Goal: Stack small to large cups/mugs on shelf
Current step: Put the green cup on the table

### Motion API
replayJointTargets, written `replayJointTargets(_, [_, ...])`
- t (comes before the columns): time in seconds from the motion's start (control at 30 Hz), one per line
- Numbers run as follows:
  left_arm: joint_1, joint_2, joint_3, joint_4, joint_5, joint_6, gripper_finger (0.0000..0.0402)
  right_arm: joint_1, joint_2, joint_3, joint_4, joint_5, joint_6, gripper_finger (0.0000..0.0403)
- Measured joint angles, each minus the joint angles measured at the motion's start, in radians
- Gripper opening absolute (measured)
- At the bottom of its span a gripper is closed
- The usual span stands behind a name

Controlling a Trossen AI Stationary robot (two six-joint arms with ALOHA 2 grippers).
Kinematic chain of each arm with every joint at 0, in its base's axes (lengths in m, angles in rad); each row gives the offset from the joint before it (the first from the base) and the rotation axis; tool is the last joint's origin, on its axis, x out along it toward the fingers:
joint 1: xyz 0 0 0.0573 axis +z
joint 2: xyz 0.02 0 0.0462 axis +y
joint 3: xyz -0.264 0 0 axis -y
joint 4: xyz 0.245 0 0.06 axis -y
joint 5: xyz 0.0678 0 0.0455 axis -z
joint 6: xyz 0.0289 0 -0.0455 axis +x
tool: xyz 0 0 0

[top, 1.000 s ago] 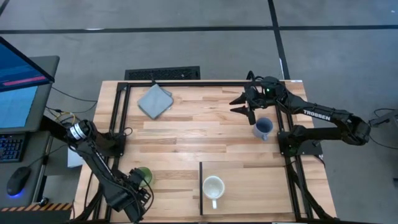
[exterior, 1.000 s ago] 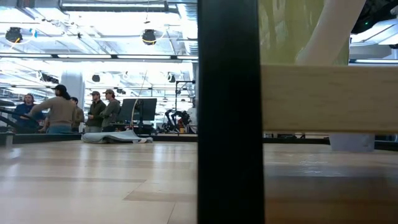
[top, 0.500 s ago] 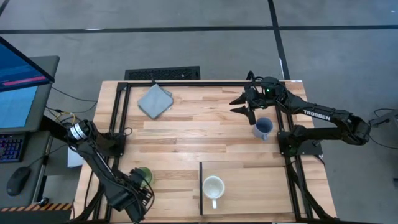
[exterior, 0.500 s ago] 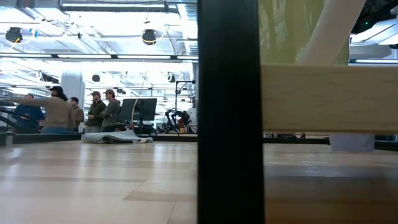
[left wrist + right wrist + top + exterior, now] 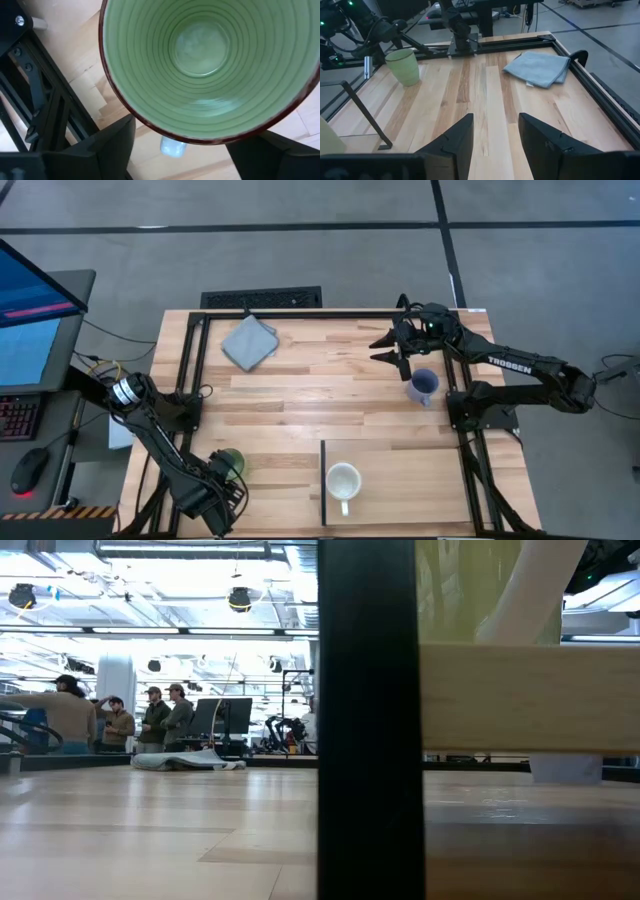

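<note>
The bright green mug (image 5: 230,462) stands upright on the table near its left near corner. In the left wrist view the green mug (image 5: 205,55) shows from above, empty. My left gripper (image 5: 192,152) is open, one finger on each side of the mug's rim. The cream-white mug (image 5: 343,480) stands on the light-wood shelf (image 5: 410,480) by its dark strip. The blue-grey mug (image 5: 423,387) stands on the table at the right. My right gripper (image 5: 393,348) hovers open just beyond it toward the far edge, holding nothing. My left gripper comes at the green mug from above, its fingers (image 5: 112,142) standing outside the rim (image 5: 127,117) on opposite sides. I cannot tell whether they touch it. The mug's base rests on the table.
A grey folded cloth (image 5: 248,341) lies at the far left of the table and also shows in the right wrist view as the cloth (image 5: 540,67). A dark metal frame (image 5: 190,380) runs along the table's edges. Bare planks (image 5: 320,390) lie between the mugs. People stand in the room behind (image 5: 160,720).
Neither arm and none of the mugs has moved. Only a person in the room behind the table has walked toward the low picture's left.
</note>
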Motion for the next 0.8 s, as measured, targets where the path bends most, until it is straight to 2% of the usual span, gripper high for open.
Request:
replayJointTargets(0.3, [0.000, 0.000, 0.000, -0.002, -0.009, -0.014, 0.0194, 0.000, 0.000, 0.000, 0.000, 0.000, 0.000, 0.0178])
replayJointTargets(0.8, [0.000, 0.000, 0.000, 0.017, -0.033, 0.001, 0.0131, 0.000, 0.000, 0.000, -0.005, 0.000, 0.000, 0.0178])
